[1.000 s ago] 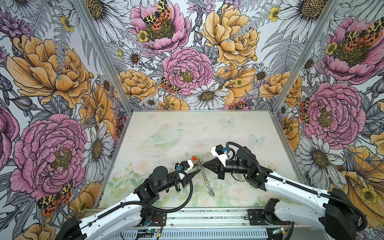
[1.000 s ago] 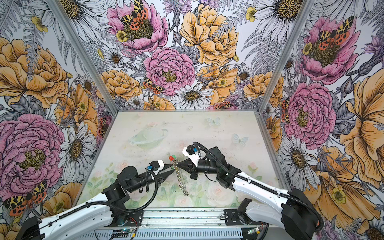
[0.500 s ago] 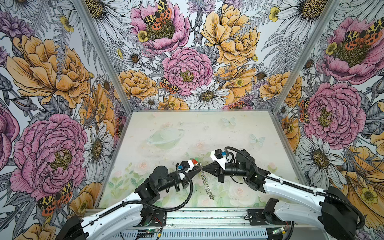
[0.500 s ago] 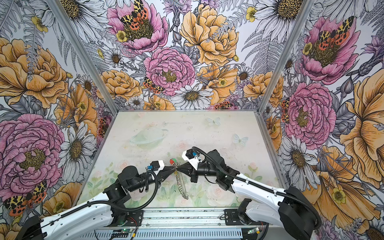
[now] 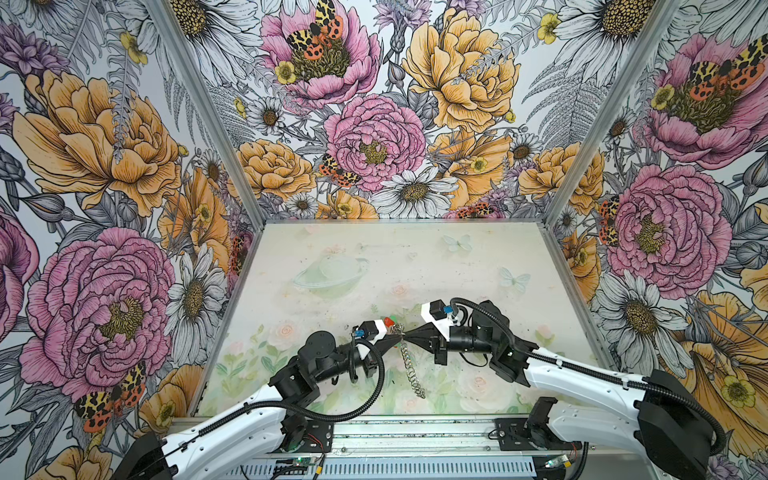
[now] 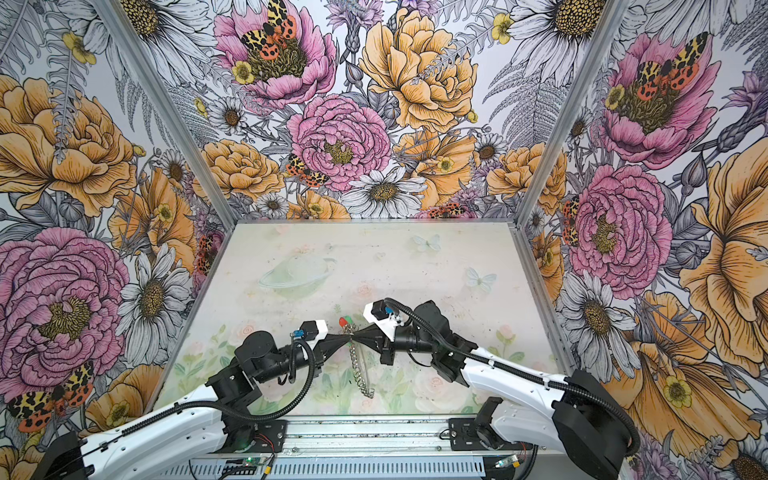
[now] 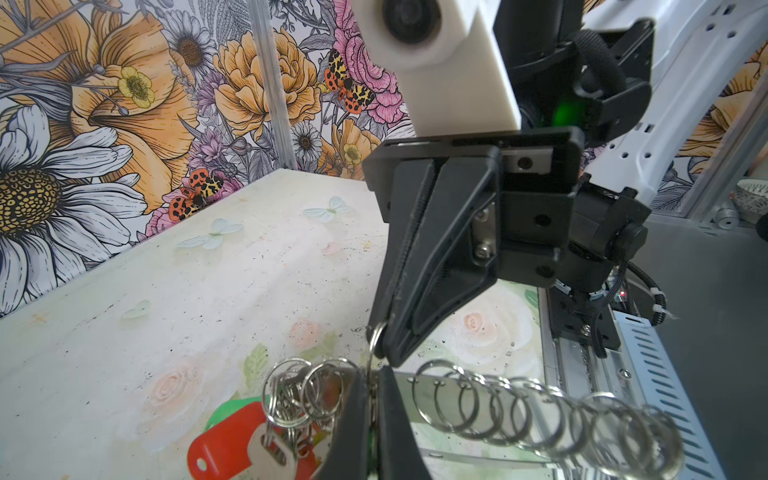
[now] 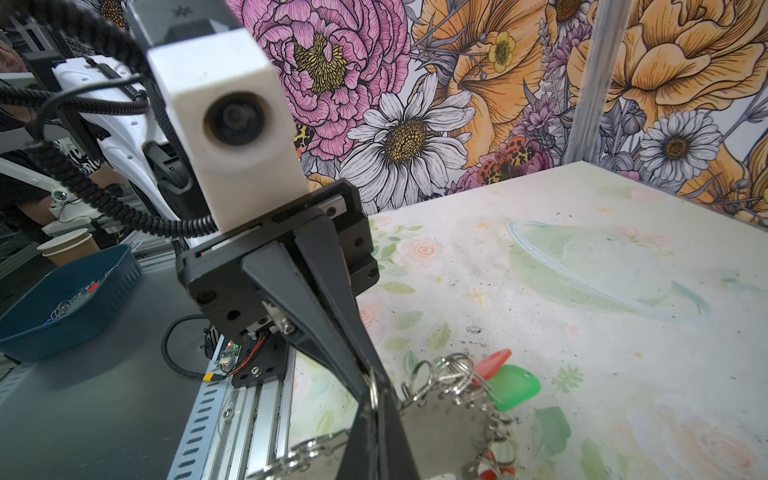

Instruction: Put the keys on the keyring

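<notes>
Silver rings of the keyring (image 5: 410, 365) trailed toward 5 o'clock from the spot where both tools met, near the 6 o'clock edge of the pastel table (image 5: 374, 266). The left gripper (image 5: 395, 342) pointed in from 8 o'clock and the right gripper (image 5: 408, 337) from 3 o'clock, tips almost touching. Each had its jaws pressed together on the keyring: both on one of its small rings. The keys (image 5: 390, 321), with a red tag (image 7: 224, 449) and a green tag (image 7: 237, 409), sat bunched at 11 o'clock of the tips.
</notes>
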Controlling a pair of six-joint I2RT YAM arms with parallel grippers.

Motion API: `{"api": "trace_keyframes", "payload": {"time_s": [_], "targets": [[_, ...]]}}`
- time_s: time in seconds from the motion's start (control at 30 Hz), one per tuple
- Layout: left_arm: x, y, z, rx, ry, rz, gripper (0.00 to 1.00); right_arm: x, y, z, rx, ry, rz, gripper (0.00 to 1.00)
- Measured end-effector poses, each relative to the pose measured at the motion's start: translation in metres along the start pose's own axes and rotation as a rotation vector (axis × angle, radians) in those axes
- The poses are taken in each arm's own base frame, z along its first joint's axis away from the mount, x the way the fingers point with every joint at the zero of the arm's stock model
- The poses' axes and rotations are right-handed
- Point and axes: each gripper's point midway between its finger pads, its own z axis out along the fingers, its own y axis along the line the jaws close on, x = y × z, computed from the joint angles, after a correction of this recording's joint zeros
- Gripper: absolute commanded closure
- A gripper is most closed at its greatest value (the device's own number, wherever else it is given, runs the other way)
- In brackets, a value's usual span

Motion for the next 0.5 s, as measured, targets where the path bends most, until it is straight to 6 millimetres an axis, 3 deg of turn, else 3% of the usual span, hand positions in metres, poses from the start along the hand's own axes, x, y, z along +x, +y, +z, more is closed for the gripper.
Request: {"api": "trace_keyframes", "payload": {"time_s": [0.13, 0.33, 0.5], "targets": [[0.004, 0.001, 0.002, -0.002, 0.014, -0.005, 1.0, 0.004, -0.001, 0.0, 0.006, 0.014, -0.013, 1.0], [0.024, 0.002, 0.008, 0.001, 0.083, -0.019, 1.0, 0.027, -0.002, -0.001, 0.019, 0.114, -0.006, 0.81], [0.037, 0.004, 0.01, -0.009, 0.134, -0.015, 1.0, 0.023, -0.003, -0.003, 0.034, 0.189, 0.004, 0.75]]}}
